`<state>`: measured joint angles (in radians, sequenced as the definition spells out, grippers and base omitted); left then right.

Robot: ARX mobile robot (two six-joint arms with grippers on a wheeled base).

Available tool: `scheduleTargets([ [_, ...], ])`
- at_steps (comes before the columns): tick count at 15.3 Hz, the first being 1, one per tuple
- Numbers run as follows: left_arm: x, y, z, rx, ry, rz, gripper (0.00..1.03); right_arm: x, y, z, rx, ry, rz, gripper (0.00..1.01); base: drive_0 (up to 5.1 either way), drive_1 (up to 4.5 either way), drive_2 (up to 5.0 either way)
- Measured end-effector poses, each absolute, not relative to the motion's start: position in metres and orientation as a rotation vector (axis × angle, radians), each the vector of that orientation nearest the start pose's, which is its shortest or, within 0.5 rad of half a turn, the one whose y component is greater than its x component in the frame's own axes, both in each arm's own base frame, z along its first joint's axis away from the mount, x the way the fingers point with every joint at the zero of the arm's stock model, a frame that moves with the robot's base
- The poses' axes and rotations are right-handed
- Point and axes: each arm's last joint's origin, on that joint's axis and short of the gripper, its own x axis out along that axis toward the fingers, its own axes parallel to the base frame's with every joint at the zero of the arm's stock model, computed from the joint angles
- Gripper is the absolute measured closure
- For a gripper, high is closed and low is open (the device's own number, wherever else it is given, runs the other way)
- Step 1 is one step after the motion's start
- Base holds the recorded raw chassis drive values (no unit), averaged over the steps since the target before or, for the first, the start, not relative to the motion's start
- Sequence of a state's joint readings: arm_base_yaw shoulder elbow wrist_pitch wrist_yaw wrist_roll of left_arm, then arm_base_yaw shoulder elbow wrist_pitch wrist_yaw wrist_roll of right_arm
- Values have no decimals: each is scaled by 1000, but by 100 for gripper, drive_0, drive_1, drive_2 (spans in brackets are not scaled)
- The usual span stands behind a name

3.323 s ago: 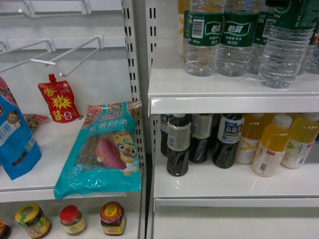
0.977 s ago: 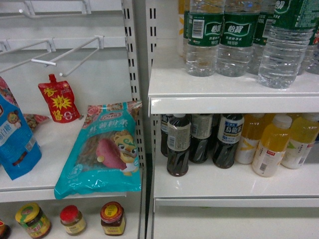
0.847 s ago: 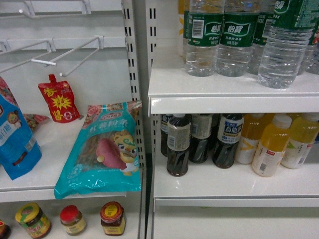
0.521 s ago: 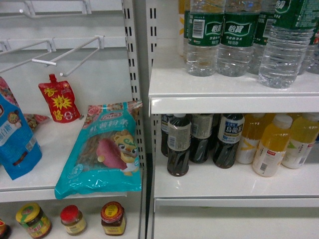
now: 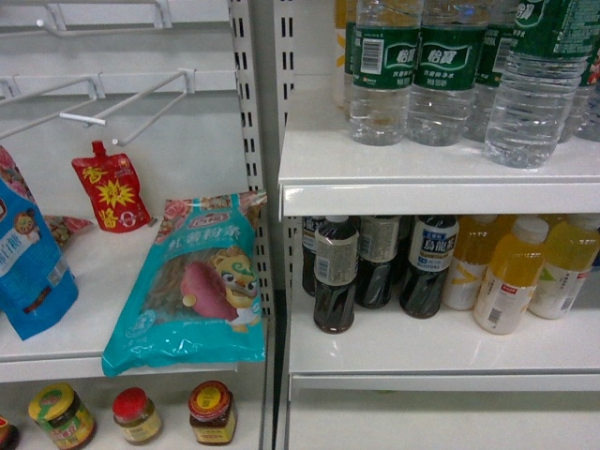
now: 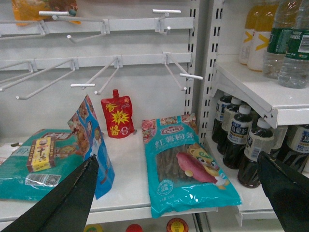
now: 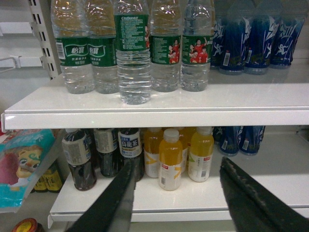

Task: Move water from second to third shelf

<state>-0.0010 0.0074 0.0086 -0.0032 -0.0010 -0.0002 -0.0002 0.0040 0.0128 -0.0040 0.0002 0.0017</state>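
Observation:
Several water bottles [image 5: 441,66] with green labels stand in a row on the upper white shelf [image 5: 441,197]. One water bottle [image 5: 536,89] stands forward of the row at the right; in the right wrist view this front bottle [image 7: 133,53] is nearest the shelf edge. My right gripper [image 7: 177,162] is open and empty, below and in front of that shelf, level with the lower shelf [image 7: 183,205]. My left gripper [image 6: 177,157] is open and empty, facing the left bay. Neither gripper shows in the head view.
Dark tea bottles [image 5: 335,277] and yellow juice bottles [image 5: 511,277] fill the lower shelf. Blue bottles [image 7: 251,38] stand right of the water. The left bay holds a teal snack bag [image 5: 197,291], a red pouch [image 5: 112,187], a blue bag [image 5: 28,262], wire hooks [image 5: 131,98] and jars [image 5: 211,412].
A dark shape over the top of the front right water bottle in the oldest frame is gone. The bottles stand as before. The head view has shifted very slightly.

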Motion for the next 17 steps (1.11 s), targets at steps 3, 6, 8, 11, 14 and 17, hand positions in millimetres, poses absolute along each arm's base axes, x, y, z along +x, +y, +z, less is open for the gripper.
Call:
scheduleTargets([
  [3, 98, 0, 166, 0, 2, 0, 5, 97, 0, 167, 2, -5, 0, 17, 0, 0, 0],
  [6, 98, 0, 166, 0, 2, 0, 5, 97, 0, 167, 2, -5, 0, 3, 0, 0, 0],
  [8, 98, 0, 166, 0, 2, 0, 5, 97, 0, 167, 2, -5, 0, 3, 0, 0, 0],
  [11, 98, 0, 166, 0, 2, 0, 5, 97, 0, 167, 2, -5, 0, 3, 0, 0, 0],
  [14, 98, 0, 166, 0, 2, 0, 5, 97, 0, 167, 2, -5, 0, 3, 0, 0, 0],
  [17, 98, 0, 166, 0, 1, 0, 5, 97, 0, 167, 2, -8, 0, 3, 0, 0, 0],
])
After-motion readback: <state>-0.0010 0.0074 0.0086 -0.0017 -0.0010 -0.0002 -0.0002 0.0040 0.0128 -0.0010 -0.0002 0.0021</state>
